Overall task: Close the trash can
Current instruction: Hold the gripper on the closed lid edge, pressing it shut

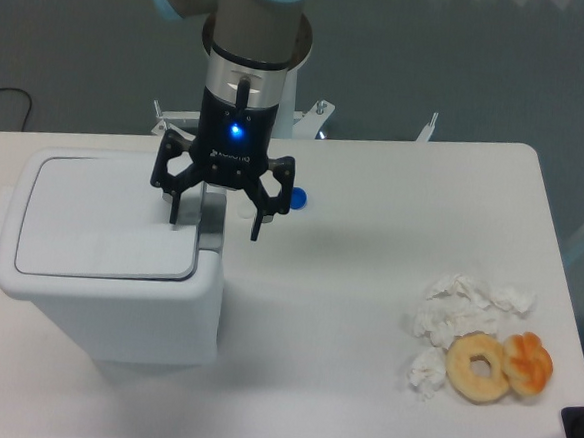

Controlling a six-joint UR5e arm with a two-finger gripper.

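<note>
Trash can (pixel 108 266): stood at the table's (pixel 365 314) left edge, lid (pixel 111 221) lying flat.
Gripper (pixel 217 219): fingers spread apart, holding nothing, over the lid's right edge.
Doughnut (pixel 479 366): near the table's right front corner.

White table (pixel 395 186) (grey floor (pixel 84 34) behind)

- the trash can (pixel 106 296) stands at the worktop's (pixel 366 304) left, lid (pixel 107 216) lying flat;
- the tool (pixel 216 219) hangs over its right edge;
- a small cap (pixel 296 196) lies just right of the tool;
- tissues (pixel 456 316), a donut (pixel 479 366) and a pastry (pixel 530 362) lie far right
</note>
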